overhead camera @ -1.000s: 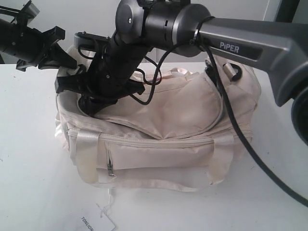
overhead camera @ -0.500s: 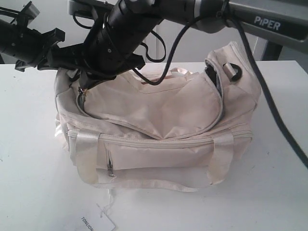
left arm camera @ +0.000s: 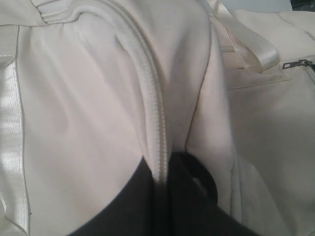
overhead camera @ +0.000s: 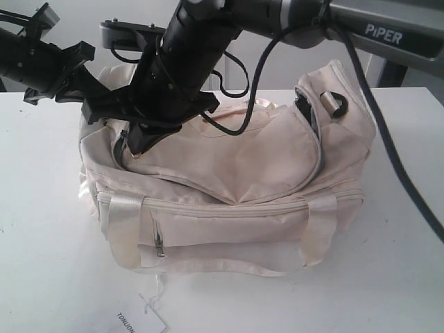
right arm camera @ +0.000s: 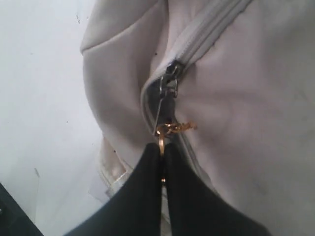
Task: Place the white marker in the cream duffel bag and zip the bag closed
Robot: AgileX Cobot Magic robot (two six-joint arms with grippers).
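Note:
The cream duffel bag lies on the white table. My right arm reaches across to the bag's left end, where the right gripper is shut on the gold ring zipper charm. The charm hangs from the dark zipper slider, and closed zip teeth run on beyond it. My left gripper is at the same end of the bag, shut on the zip band and the fabric beside it. The white marker is hidden from all views.
A white paper tag lies on the table in front of the bag. The front pocket's zip pull hangs on the bag's near side. A metal fitting sticks up at the bag's right end. The right arm's cable drapes over that end.
The right arm has lifted a little with the charm and is still rising at the bag's left end. The left gripper has held its place.

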